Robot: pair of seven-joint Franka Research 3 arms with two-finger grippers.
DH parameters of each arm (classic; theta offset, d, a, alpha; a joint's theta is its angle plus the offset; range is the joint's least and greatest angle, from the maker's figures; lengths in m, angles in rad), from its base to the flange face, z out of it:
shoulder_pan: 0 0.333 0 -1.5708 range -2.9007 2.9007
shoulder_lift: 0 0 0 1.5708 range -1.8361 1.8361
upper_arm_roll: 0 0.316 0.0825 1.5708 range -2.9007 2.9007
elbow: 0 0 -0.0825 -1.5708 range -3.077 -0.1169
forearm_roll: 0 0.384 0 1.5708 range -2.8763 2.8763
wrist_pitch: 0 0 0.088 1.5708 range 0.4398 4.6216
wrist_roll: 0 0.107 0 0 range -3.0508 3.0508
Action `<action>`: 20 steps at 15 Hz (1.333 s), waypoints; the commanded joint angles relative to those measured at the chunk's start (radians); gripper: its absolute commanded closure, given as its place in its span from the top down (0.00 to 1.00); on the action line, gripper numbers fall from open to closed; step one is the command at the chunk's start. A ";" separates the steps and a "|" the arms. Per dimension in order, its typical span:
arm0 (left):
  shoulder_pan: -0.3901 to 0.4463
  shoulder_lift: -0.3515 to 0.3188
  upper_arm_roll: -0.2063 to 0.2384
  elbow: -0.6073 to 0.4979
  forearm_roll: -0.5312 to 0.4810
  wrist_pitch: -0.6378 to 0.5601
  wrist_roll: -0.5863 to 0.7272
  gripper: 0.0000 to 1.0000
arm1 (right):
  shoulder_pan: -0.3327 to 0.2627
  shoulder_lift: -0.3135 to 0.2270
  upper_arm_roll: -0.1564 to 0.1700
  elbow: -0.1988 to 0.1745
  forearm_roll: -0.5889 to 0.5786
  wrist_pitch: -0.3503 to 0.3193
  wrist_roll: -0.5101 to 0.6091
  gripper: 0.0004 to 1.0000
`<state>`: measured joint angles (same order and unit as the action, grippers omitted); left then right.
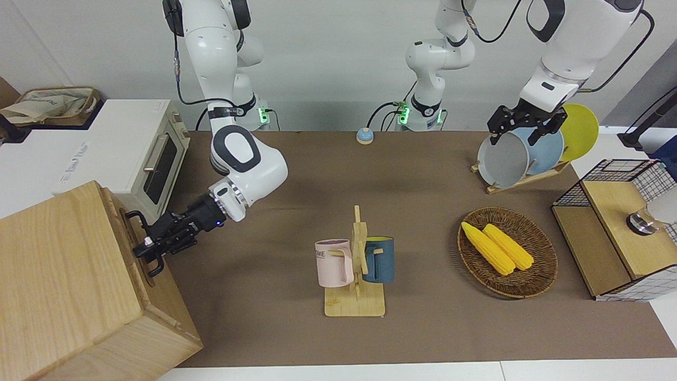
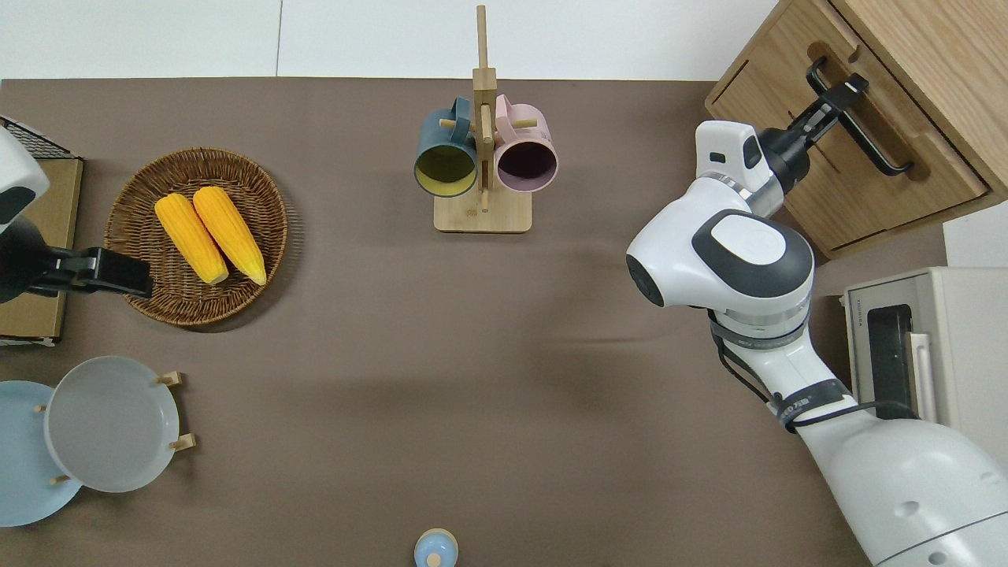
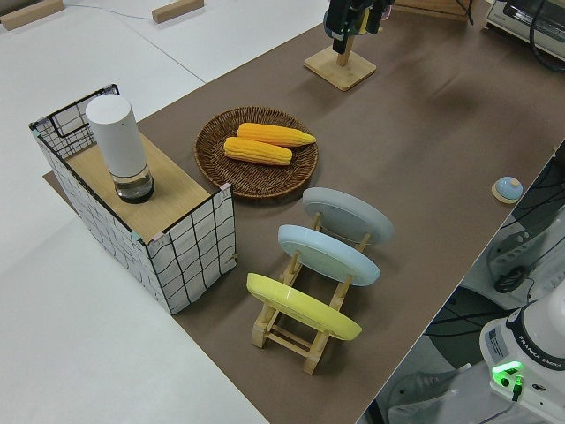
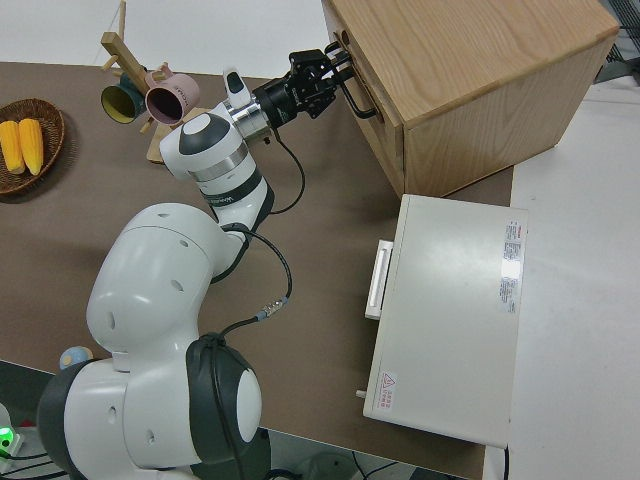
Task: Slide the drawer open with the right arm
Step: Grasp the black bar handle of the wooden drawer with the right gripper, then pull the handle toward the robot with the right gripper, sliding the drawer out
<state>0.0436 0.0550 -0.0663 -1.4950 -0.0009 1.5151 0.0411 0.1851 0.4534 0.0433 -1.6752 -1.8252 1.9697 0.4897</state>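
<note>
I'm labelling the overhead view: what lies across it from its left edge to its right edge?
Plates → corn basket → mug rack → right claw on the drawer handle.

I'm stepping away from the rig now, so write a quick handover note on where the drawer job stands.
Right gripper: closed on the black bar handle of the drawer, near the handle's end farther from the robots.
Left arm: parked.
Drawer: sits in the pale-wood cabinet at the right arm's end of the table, out by only a sliver, if at all.
Done: reach and grasp.
Left: pull the handle straight out from the cabinet front, then let go.
</note>
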 commanded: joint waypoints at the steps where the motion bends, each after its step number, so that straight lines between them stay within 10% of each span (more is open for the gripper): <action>1: -0.007 -0.004 0.000 0.010 0.018 -0.018 -0.010 0.99 | 0.034 0.007 0.006 0.019 -0.016 -0.044 -0.048 0.00; 3: -0.007 -0.004 0.000 0.010 0.018 -0.018 -0.010 0.99 | 0.033 0.005 0.006 0.019 -0.009 -0.043 -0.046 0.33; 15: -0.007 -0.004 0.000 0.010 0.018 -0.018 -0.010 0.99 | 0.031 -0.004 0.007 0.019 0.014 -0.032 -0.048 0.53; 16: -0.007 -0.004 0.000 0.010 0.018 -0.018 -0.010 0.99 | 0.031 -0.004 0.007 0.019 0.014 -0.032 -0.048 0.51; 18: -0.007 -0.004 0.000 0.009 0.018 -0.018 -0.010 0.99 | 0.031 -0.004 0.007 0.019 0.023 -0.032 -0.049 0.06; 20: -0.007 -0.004 0.000 0.010 0.018 -0.018 -0.010 0.99 | 0.031 -0.004 0.007 0.019 0.023 -0.031 -0.059 0.00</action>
<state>0.0436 0.0550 -0.0663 -1.4950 -0.0009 1.5151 0.0411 0.2191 0.4602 0.0487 -1.6685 -1.8040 1.9342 0.4634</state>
